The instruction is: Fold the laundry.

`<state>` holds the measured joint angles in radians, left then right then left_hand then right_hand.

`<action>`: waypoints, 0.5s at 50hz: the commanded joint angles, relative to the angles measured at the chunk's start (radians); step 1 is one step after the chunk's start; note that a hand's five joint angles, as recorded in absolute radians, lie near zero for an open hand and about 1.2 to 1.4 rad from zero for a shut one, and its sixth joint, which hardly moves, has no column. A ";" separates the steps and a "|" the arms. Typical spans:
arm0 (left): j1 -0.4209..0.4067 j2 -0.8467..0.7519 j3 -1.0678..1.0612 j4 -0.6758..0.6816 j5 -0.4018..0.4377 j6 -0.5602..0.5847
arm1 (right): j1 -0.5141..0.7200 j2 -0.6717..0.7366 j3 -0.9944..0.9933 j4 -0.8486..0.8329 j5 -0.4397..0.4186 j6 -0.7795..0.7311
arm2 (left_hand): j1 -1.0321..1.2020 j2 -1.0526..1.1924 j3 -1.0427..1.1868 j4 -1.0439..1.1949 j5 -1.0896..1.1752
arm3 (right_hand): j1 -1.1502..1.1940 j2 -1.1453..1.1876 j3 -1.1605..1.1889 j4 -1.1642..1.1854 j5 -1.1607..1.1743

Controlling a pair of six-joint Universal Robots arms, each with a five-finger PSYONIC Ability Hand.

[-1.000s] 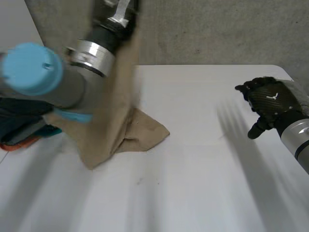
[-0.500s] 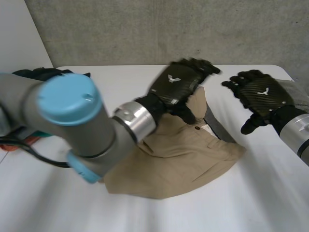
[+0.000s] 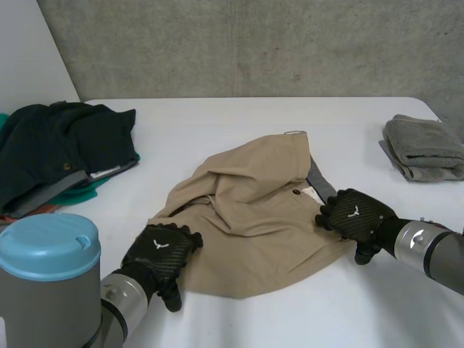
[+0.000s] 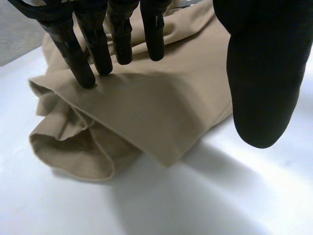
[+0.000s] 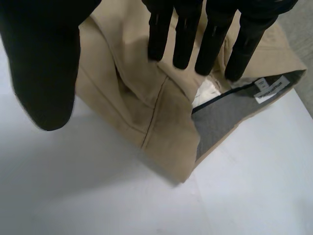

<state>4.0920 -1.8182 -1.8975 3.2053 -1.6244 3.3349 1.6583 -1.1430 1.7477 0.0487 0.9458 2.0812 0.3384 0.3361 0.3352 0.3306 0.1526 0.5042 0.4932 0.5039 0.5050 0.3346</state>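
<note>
On white table (image 3: 239, 319), against grey concrete wall (image 3: 254, 43): rumpled tan trousers (image 3: 254, 217).

Lighting: bright, diffuse. Crumpled tan fabric garment (image 3: 254, 210): soft shadow along its near edge on white counter (image 3: 239, 123), lower centre of frame. Grey concrete wall (image 3: 254, 43): evenly lit.

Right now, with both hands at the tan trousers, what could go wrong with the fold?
The tan trousers lie bunched, with a leg end doubled over by the left hand; folding now might trap creases. Both hands are open, the right hand with straight fingers at the waistband end, so a pull could slip off the cloth.
</note>
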 commanded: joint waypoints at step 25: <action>0.025 0.190 0.107 0.142 0.026 0.064 | 0.011 -0.326 -0.085 0.052 0.152 0.307 | 1.058 1.060 1.061 1.066 1.069 | 0.892 0.903 0.892 0.891 0.887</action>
<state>4.1281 -1.7859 -1.8343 3.3625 -1.5952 3.4295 1.6661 -1.2799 1.7270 -0.0079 1.0673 2.3090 1.1273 1.1937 1.1815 1.1970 0.9858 1.1002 1.1761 1.1842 1.1941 1.0097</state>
